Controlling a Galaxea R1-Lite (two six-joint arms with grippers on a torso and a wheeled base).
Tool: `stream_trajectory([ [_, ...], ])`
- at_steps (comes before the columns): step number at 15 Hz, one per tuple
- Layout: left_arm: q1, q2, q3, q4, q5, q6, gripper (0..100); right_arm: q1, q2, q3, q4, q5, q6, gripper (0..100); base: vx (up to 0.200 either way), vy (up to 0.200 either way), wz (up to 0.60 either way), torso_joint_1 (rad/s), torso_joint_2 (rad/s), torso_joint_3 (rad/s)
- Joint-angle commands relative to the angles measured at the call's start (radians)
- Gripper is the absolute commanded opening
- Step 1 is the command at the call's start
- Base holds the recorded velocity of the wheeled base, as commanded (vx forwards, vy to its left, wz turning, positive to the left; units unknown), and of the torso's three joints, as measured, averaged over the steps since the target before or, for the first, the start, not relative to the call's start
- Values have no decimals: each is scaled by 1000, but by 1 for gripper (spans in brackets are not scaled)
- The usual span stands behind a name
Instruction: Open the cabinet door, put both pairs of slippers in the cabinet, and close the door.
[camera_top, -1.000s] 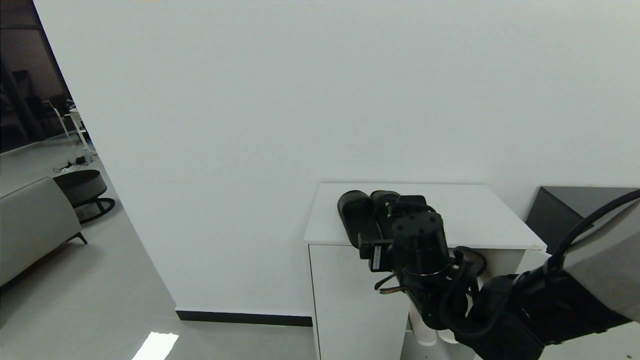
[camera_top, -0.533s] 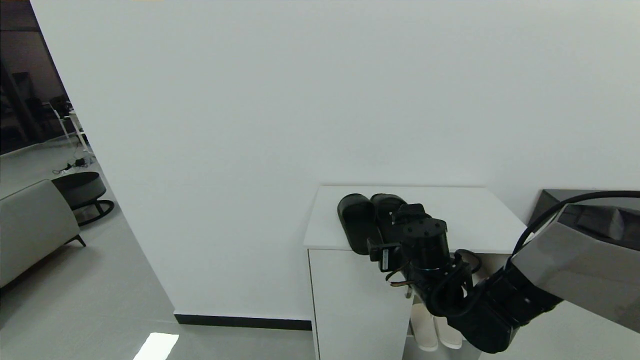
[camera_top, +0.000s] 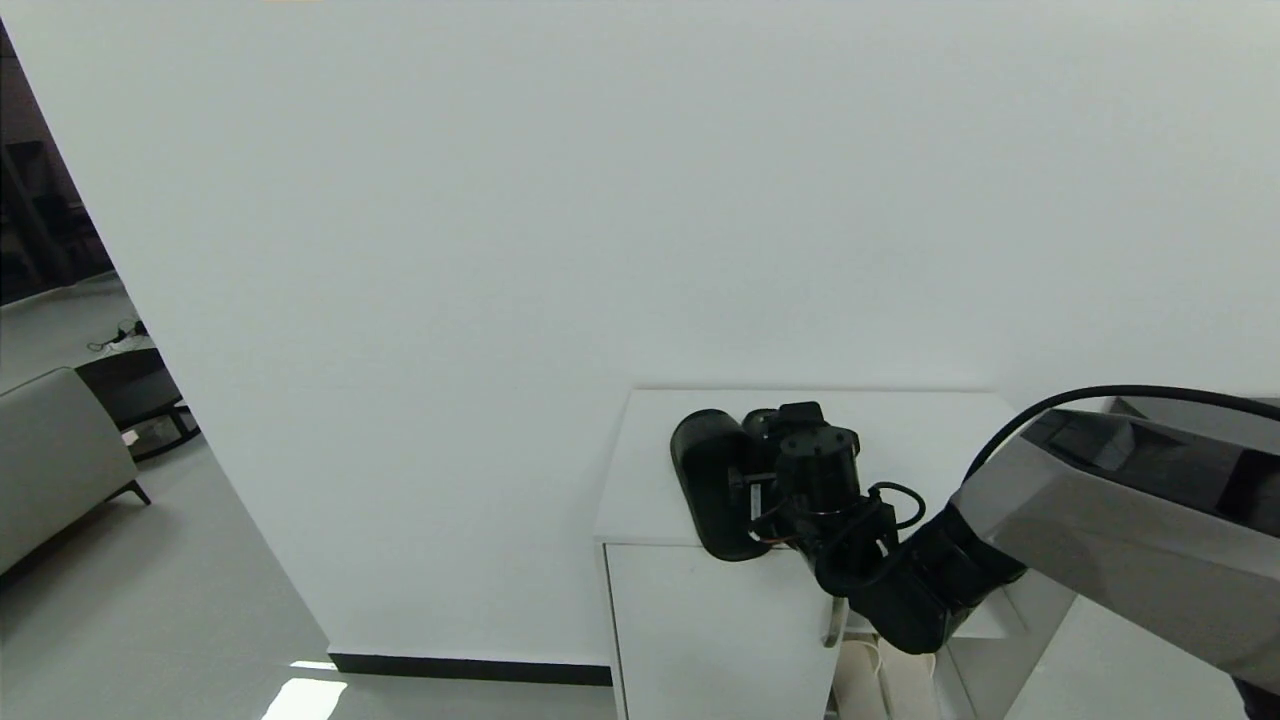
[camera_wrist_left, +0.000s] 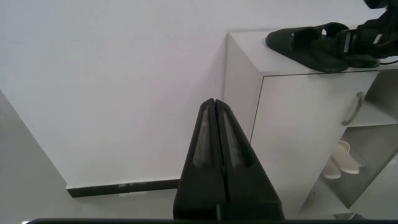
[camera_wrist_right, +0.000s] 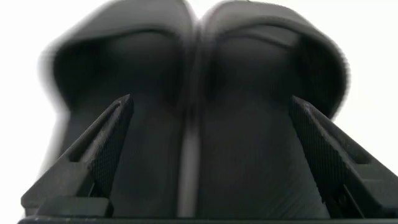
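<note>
A pair of black slippers (camera_top: 712, 480) lies side by side on top of the white cabinet (camera_top: 650, 470), near its front left corner. My right gripper (camera_top: 790, 425) is low over the pair, and my wrist hides the right slipper. In the right wrist view the gripper (camera_wrist_right: 211, 106) is open, one finger (camera_wrist_right: 106, 149) on each outer side of the black slippers (camera_wrist_right: 199, 74). A pair of white slippers (camera_wrist_left: 342, 158) stands inside the open cabinet. My left gripper (camera_wrist_left: 214, 106) is shut on nothing, held low to the cabinet's left.
The cabinet door (camera_top: 720, 630) with a metal handle (camera_top: 830, 625) covers the left half of the front; the right half stands open. A white wall (camera_top: 500, 250) runs behind and to the left. A grey sofa (camera_top: 50, 450) stands far left.
My right arm has pushed forward from the cabinet's front edge, bringing the gripper over the black slippers. The head view has shifted a little meanwhile.
</note>
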Motion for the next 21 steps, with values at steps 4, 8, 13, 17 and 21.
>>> stream_trajectory([
  [4,0,1,0,-1,0,-2,0,-33,77,-116,36,14,-12,100,0,0,0,0,0,0],
  [8,0,1,0,-1,0,-2,0,-54,132,-271,138,22,-20,100,0,0,0,0,0,0],
  [13,1,1,0,-1,0,-2,0,-74,189,-410,220,24,-20,0,0,0,0,0,0,0],
  [17,0,1,0,1,0,-3,0,-74,177,-417,237,36,-14,0,0,0,0,0,0,0],
  [21,1,1,0,1,0,-5,0,-37,-23,-176,181,136,43,0,0,0,0,0,0,0],
])
